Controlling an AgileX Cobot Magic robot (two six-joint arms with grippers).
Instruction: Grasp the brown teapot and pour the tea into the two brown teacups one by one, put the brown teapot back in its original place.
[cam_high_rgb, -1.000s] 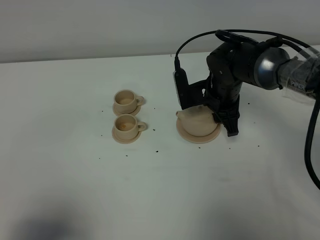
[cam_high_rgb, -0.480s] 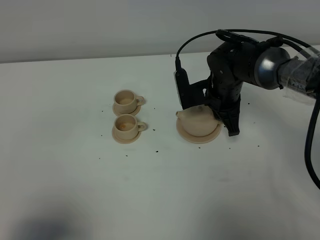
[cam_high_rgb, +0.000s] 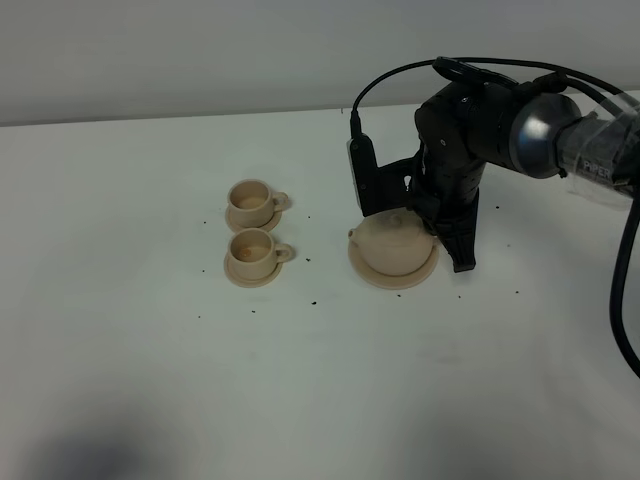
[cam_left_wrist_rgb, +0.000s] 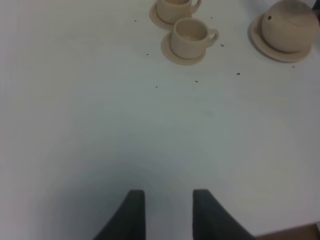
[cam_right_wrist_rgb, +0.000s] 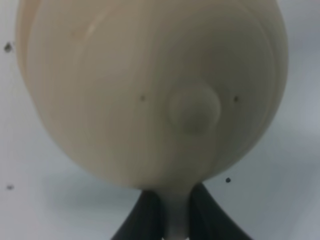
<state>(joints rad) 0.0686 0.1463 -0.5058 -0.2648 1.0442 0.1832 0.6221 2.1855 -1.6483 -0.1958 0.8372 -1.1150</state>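
**Tan pot gripped at the handle, the grip itself mostly hidden**

From the high camera, the brown teapot (cam_high_rgb: 388, 245) sits on its wide saucer (cam_high_rgb: 372, 276), right of centre on the white table (cam_high_rgb: 150, 350). The black right arm covers the pot's handle side, so the right gripper (cam_high_rgb: 440, 232) and its contact cannot be made out here. The two brown teacups (cam_high_rgb: 251, 198) stand on small saucers well to the left, one behind the other. Dark specks (cam_high_rgb: 315, 299) dot the table.

The left wrist view shows the left gripper (cam_left_wrist_rgb: 167, 210) over bare table, its dark fingers drawn close with nothing between them. The farther cup and the teapot are cut off by the frame edge.

The right wrist view is blurred and filled by the teapot, its lid knob (cam_right_wrist_rgb: 194, 110) visible. Two dark fingers (cam_right_wrist_rgb: 149, 212) are clenched on the pale handle strip. The saucer is hard to tell apart from the pot.
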